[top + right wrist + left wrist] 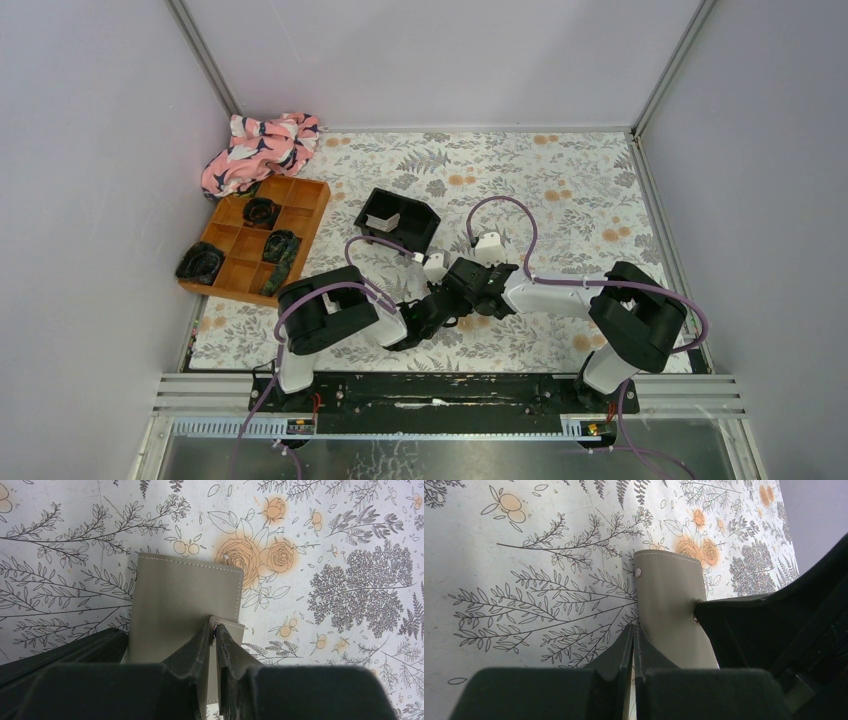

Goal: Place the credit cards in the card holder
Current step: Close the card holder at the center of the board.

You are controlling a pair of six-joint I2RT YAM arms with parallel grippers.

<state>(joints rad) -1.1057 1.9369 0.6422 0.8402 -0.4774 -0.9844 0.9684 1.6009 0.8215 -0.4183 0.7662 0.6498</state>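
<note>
The left jaws are pinching the card holder's (669,605) near edge just above the desk (325,555), while the right jaws are clamping its flap.

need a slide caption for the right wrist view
Wrist close-up: the right hand pinches a flap of the grey-taupe card holder held just above the floral table cover.

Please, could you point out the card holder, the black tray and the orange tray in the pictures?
card holder (185,605), right wrist view, on its grey outer flap.
black tray (428,228), top view, on its right wall.
orange tray (300,198), top view, on a bare compartment.
</note>
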